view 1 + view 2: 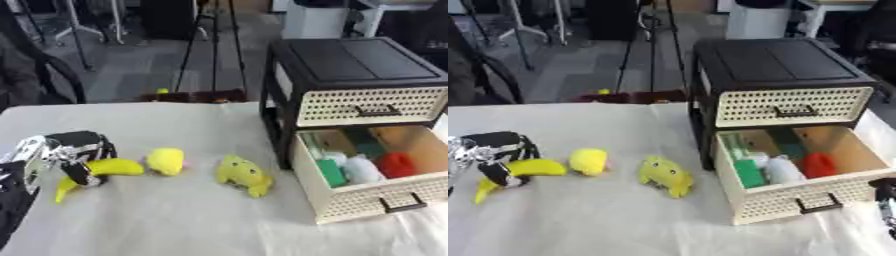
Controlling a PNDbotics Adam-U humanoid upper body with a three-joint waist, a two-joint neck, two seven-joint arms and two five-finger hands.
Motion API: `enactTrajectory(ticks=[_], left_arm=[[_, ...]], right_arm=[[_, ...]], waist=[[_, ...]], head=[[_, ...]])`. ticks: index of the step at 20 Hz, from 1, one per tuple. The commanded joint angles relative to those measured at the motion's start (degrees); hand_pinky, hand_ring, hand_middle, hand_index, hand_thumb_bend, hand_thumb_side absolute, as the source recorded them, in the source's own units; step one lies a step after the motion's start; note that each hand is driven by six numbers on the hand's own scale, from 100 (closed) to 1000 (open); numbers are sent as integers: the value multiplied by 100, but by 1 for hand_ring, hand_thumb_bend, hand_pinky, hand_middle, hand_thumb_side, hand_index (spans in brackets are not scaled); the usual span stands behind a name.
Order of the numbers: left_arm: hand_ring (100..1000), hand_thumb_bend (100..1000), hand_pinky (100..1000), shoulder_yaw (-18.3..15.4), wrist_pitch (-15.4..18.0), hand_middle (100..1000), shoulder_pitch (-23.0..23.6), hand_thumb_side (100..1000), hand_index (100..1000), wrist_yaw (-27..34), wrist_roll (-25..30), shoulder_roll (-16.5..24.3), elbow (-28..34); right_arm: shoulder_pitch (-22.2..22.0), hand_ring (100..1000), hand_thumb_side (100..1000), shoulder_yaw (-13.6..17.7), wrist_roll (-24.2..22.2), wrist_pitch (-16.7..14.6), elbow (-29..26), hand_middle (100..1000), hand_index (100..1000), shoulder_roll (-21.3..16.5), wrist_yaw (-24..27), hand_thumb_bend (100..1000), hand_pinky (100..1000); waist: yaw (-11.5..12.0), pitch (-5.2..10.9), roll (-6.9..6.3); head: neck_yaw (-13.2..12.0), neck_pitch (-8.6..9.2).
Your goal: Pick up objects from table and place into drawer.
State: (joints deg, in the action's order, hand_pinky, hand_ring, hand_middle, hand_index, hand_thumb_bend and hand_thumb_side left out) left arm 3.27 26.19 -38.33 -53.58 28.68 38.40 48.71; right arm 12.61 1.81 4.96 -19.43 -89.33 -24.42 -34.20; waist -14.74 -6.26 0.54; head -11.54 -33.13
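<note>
Left hand [70, 150] is sitting at the table's 9 o'clock side, fingers curling down around a yellow banana [98, 172] that is lying on the white table cloth [157, 220]. The banana's stem end is pointing toward 7 o'clock, its other end toward 3 o'clock.

Just beside the banana's 3 o'clock end, a small round yellow toy [165, 161] is resting on the cloth, touching or nearly touching it; I cannot tell which. Further toward 3 o'clock, apart from both, a yellow plush toy [242, 175] is lying on its side.

Drawer unit [350, 75], black frame with cream perforated fronts, is standing at the table's 3 o'clock side. Upper drawer [372, 106] is sitting closed. Lower drawer [376, 200] is standing pulled out, and inside it are showing a green block [330, 172], a white soft thing [360, 170] and a red thing [396, 165], side by side.

Right hand [885, 200] is showing only as a dark part at the right eye view's right edge, near the open drawer's front corner; I cannot tell how its fingers stand.
</note>
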Motion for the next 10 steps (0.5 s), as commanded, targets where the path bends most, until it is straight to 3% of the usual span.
enactTrajectory(ticks=[1,5,10], left_arm=[[198,100,150,-57,-3,209,-58,134,398,371,225,360,456],[187,100,139,-116,-45,201,-65,139,397,1026,347,636,1352],[183,100,136,-79,-288,200,-204,138,402,1775,452,675,2280]], right_arm=[[78,226,1000,79,14,16,-51,314,689,-82,-37,100,158],[61,226,1000,93,31,24,-31,311,689,-80,-53,100,158],[47,226,1000,93,30,28,-27,309,686,-68,-59,100,158]], waist=[[12,97,10],[31,134,6],[22,170,12]], head=[[32,23],[73,-3],[93,-7]])
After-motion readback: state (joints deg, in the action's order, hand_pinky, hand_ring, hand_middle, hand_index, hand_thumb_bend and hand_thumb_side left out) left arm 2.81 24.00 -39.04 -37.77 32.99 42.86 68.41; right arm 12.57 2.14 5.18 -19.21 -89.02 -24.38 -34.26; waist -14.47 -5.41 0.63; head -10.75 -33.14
